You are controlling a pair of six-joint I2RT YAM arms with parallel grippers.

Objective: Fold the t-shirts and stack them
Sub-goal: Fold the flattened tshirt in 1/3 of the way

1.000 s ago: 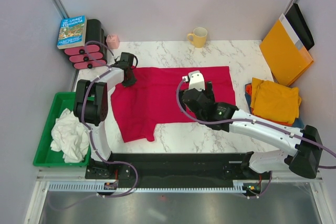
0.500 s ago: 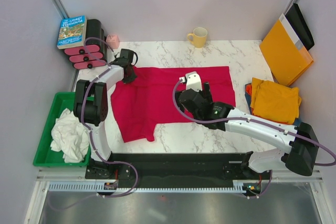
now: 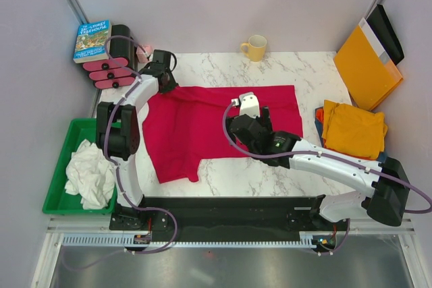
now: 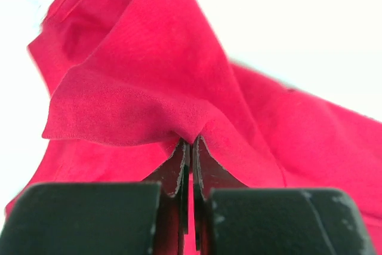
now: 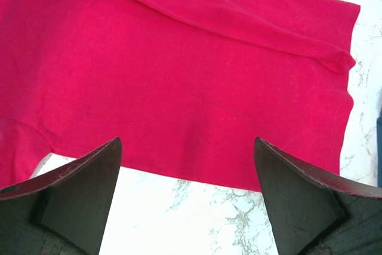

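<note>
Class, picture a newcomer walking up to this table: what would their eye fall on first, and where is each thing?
The crimson t-shirt spread across the middle of the marble table stands out most. The left gripper, its fingers shut, pinches the shirt's far left corner. The right gripper hovers wide open over the shirt's middle, and a folded mustard-yellow t-shirt lies at the table's right edge.

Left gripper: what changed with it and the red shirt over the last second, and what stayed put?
The left gripper closed on the crimson t-shirt at its far-left corner and drew it up toward the back of the table. The right gripper shifted slightly left, open above the shirt. The folded mustard stack and the white shirt in the green tray stayed put.
</note>
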